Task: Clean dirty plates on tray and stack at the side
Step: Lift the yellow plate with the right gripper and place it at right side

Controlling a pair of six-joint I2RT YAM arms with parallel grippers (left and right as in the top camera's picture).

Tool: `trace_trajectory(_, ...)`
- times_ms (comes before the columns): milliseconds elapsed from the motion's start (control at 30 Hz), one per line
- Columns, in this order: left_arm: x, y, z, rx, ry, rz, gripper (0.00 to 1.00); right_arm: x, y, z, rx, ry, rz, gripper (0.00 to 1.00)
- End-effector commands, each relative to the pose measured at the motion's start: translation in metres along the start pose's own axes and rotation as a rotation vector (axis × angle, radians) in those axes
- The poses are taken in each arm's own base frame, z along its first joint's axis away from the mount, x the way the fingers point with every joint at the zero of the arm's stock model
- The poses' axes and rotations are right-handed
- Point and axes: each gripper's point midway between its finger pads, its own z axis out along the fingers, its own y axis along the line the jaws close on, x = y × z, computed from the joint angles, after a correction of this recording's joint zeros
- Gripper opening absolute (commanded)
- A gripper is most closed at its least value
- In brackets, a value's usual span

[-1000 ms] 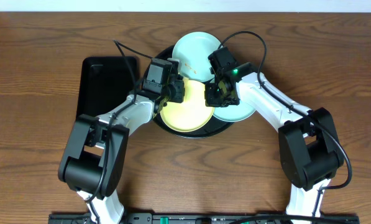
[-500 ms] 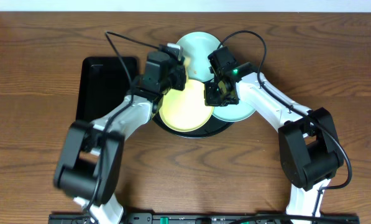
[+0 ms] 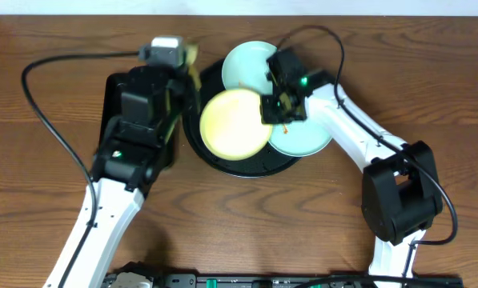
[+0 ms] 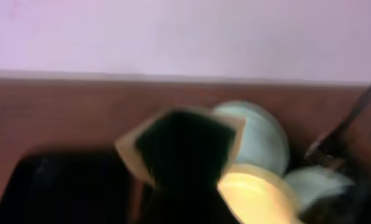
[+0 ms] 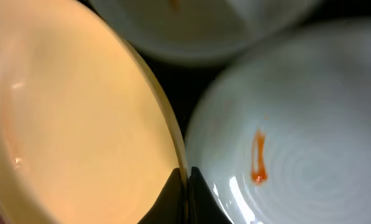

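Your right pincer (image 5: 186, 184) pinches the yellow plate (image 3: 232, 122) at its 3 o'clock rim, lifting it off the tray (image 3: 247, 171). Your left pincer (image 3: 181, 54), blurred off the tray's 10 o'clock, grips a sponge (image 4: 184, 146). A blue plate (image 3: 245, 66) sits at 12, a smudged blue plate (image 3: 309, 138) at 3.

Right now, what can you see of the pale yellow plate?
The pale yellow plate is small, round and glossy, with a shallow raised rim and no clear smudge. It is held just above the black tray, its right edge overlapping the smeared light blue plate. The right hand pinches that rim between its fingertips. It may be slightly tilted; I cannot tell. The left hand, carrying a sponge, is apart from it.
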Motion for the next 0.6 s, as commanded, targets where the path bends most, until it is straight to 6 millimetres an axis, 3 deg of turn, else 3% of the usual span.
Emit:
trace_trajectory(0, 0.031, 0.037, 0.001, -0.124, 0.12, -0.112, 0.08, -0.047, 0.009, -0.062, 0.038, -0.174, -0.114, 0.01)
trace_trajectory(100, 0.061, 0.061, -0.001, -0.199, 0.244, -0.145, 0.08, -0.069, 0.005, -0.108, 0.123, -0.283, -0.167, 0.01)
trace_trajectory(167, 0.075, 0.071, -0.001, -0.231, 0.302, -0.154, 0.08, -0.083, -0.009, -0.138, 0.23, -0.371, -0.169, 0.01)
trace_trajectory(333, 0.1, 0.087, 0.0, -0.281, 0.405, -0.168, 0.08, -0.1, -0.067, -0.196, 0.592, -0.522, -0.111, 0.01)
trace_trajectory(467, 0.109, 0.093, 0.007, -0.298, 0.441, -0.173, 0.08, -0.094, -0.109, -0.218, 0.796, -0.54, -0.011, 0.01)
trace_trajectory(567, 0.116, 0.094, 0.012, -0.303, 0.468, -0.172, 0.08, -0.093, -0.103, -0.203, 0.691, -0.513, 0.009, 0.01)
